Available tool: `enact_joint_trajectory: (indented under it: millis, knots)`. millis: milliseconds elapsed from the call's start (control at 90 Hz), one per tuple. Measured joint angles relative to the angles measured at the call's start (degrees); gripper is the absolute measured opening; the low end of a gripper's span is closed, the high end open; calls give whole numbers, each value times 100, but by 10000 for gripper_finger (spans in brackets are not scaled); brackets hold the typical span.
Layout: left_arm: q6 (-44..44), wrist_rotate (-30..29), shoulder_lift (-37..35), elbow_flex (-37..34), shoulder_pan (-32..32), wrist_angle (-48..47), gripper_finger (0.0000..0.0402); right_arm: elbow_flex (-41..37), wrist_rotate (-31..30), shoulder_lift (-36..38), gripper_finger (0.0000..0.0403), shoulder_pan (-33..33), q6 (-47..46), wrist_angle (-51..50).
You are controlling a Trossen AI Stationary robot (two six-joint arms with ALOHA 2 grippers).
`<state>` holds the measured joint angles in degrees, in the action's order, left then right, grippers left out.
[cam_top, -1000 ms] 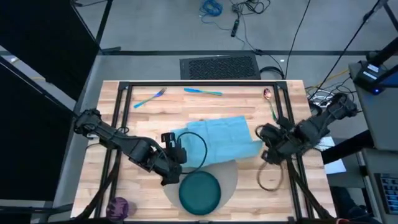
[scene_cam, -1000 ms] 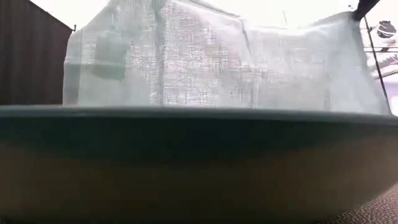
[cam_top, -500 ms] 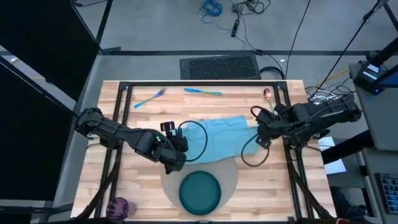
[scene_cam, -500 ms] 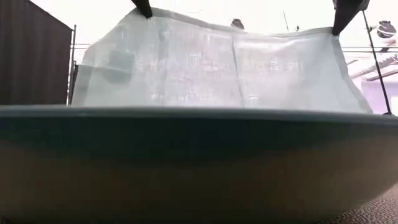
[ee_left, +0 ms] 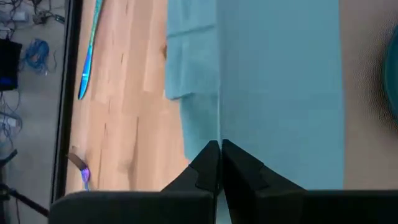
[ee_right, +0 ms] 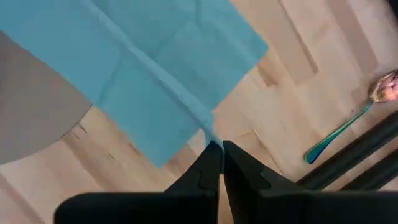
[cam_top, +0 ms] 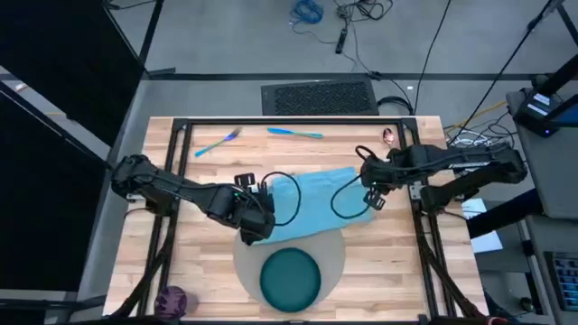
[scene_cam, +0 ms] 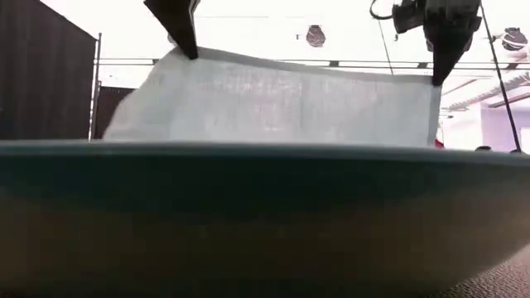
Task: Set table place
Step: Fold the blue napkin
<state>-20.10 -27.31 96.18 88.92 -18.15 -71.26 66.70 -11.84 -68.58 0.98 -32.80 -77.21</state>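
Observation:
The light blue napkin (cam_top: pixel 312 203) hangs like a curtain between my two grippers, behind the teal plate (cam_top: pixel 291 277) on the round grey mat (cam_top: pixel 336 255). My left gripper (cam_top: pixel 256 226) is shut on the napkin's left upper corner and my right gripper (cam_top: pixel 370 197) on its right upper corner. The top edge (scene_cam: pixel 306 68) runs nearly straight between them. The napkin's lower part lies on the table; in the low view the plate rim (scene_cam: pixel 265 153) hides it. The purple cup (cam_top: pixel 170 300) stands at the near left corner. My left gripper pinches the napkin's edge at its left corner (ee_left: pixel 219 134) between the two shut fingers, which point down from above. The cloth hangs below them and is drawn straight toward the other gripper. My right gripper pinches the napkin's right corner (ee_right: pixel 208 132) between its fingertips, from above. The corner is pulled to a point, and a taut edge runs away from it. The rest hangs down to the table.
A blue-handled fork (cam_top: pixel 217 142) and knife (cam_top: pixel 294 134) lie near the far edge. A spoon (cam_top: pixel 391 144) lies at the far right, beside the black frame. Bare wood shows left of the mat and right of it.
Both grippers have gone toward the table's far edge, carrying the napkin's held edge away from the plate. The right gripper has also gone a little toward the left. The napkin stays hanging between them; its top edge has drawn straighter.

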Motion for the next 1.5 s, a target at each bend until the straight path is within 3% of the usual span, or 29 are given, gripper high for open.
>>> enact_joint_trajectory:
  millis: [156, 356, 489, 767, 944, 1133, 1322, 1500]
  knots:
    - [112, -92, 0, -28, 46, 65, 0, 0, 1, 79, 0, -147, 190, 80]
    - [391, -1166, -59, 314, -44, 82, 0, 194, -442, 526, 0, -49, 187, 219]
    - [579, -1490, -152, 980, -330, 191, 0, 705, -644, 862, 0, 377, -34, 212]
    - [901, -2128, -162, 1988, -1490, 804, 0, 1702, -1935, 795, 0, 2741, -950, 290]
    - [1022, -2954, -160, 2168, -2433, 1229, 0, 2068, -2971, 203, 0, 4303, -1588, 232]
    - [1442, -3519, -160, 2221, -3041, 1862, 0, 3120, -4055, -709, 0, 5370, -1973, -419]
    - [2353, -4033, -155, 2403, -3302, 2280, 0, 4575, -4709, -1444, 0, 5532, -1881, -1253]
    - [2258, -4176, -164, 2628, -3169, 1786, 0, 5099, -4630, -1445, 0, 4988, -1061, -1282]
